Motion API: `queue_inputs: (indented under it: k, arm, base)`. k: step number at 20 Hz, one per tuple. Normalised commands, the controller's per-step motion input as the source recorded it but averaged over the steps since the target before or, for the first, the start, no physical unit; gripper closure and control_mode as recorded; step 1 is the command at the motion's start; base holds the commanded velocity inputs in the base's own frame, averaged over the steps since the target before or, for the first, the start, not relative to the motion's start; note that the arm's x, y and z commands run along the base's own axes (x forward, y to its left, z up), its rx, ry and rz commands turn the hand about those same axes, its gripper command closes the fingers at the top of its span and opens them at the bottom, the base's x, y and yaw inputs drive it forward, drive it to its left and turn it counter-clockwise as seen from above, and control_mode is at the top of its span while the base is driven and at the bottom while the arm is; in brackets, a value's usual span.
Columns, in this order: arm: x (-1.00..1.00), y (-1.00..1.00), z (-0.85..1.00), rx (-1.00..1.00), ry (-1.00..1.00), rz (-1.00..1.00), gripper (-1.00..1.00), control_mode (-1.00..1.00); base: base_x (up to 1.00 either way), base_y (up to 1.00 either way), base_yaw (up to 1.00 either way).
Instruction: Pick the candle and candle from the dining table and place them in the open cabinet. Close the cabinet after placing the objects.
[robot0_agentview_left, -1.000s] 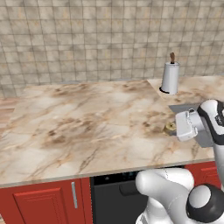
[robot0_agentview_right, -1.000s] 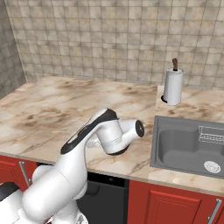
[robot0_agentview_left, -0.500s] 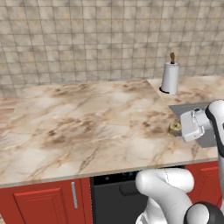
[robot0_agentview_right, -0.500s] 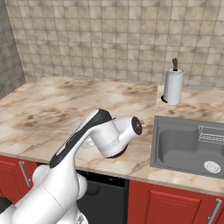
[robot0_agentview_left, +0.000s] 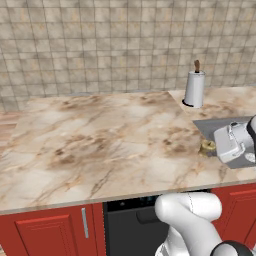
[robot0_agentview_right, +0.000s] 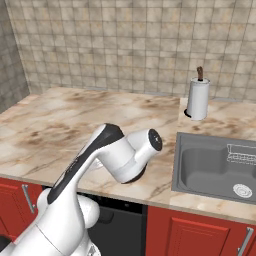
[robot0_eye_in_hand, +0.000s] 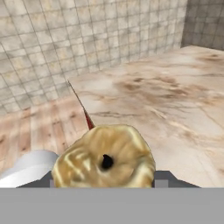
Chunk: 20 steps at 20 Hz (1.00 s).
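A squat brass-gold candle (robot0_agentview_left: 206, 147) hangs well above the marbled counter (robot0_agentview_left: 100, 145), left of the sink. My gripper (robot0_agentview_left: 210, 148) is shut on it, with the hand pointing left along the counter. In the hand view the candle (robot0_eye_in_hand: 105, 159) fills the lower middle, its dark wick hole facing the camera, with my gripper (robot0_eye_in_hand: 105, 180) closed on either side of it. In the right base view my arm's white wrist (robot0_agentview_right: 125, 160) covers the hand. The dining table and the cabinet are out of view.
A white paper-towel roll (robot0_agentview_left: 194, 89) (robot0_agentview_right: 198, 98) stands at the back by the tiled wall. A grey sink (robot0_agentview_right: 215, 162) lies right of the arm. Low red cupboards (robot0_agentview_left: 50, 232) and a dark appliance front sit under the counter. Wooden floor (robot0_eye_in_hand: 39, 127) shows beyond the counter's end.
The hand has drifted a little to the right and down with the candle in it, and the elbow has swung left in the right base view.
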Motion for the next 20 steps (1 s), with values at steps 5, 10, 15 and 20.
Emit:
queue_inputs:
  k: [5, 10, 15, 20]
  arm:
    - [-0.24, -0.01, 0.06, -0.03, 0.0, 0.0, 1.0, -1.0]
    - [-0.02, 0.0, 0.0, -0.01, 0.0, 0.0, 1.0, -1.0]
    - [0.0, 0.0, 0.0, 0.0, 0.0, 0.0, 1.0, -1.0]
    - [0.0, 0.0, 0.0, 0.0, 0.0, 0.0, 1.0, -1.0]
  base:
    - [0.0, 0.0, 0.0]
    - [0.0, 0.0, 0.0]
    - [0.0, 0.0, 0.0]
    - [0.0, 0.0, 0.0]
